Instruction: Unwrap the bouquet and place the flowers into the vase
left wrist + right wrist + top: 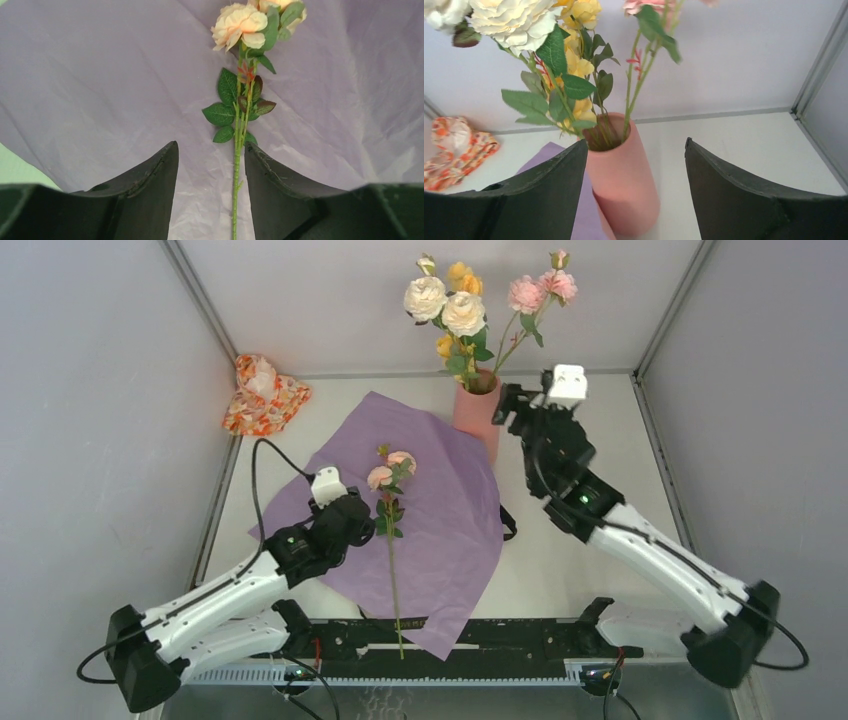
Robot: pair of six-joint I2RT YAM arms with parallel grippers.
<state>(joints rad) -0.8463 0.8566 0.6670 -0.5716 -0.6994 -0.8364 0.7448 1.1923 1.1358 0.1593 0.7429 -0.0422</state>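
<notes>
One rose (390,530) lies outside the vase (476,418), flat on the purple paper (445,520), heads toward the far wall, stem end past the paper's near edge. That paper is spread open on the table (590,450), so unwrapping looks done. All other flowers (455,305) stand in the vase at the paper's far corner, heads fanned above the mouth. Left of the stem, beside the leaves, hangs the left gripper (211,159), jaws spread, stem not yet between them; no contact that I can tell. Judgement: coming in to pinch bare stem, clear of leaves and heads. Just right of the vase sits the right gripper (636,150), jaws spread wide, nothing between them. Judgement: it stands off so the mouth stays free for this stem. Risk: thin stem may roll; paper may lift with it.
</notes>
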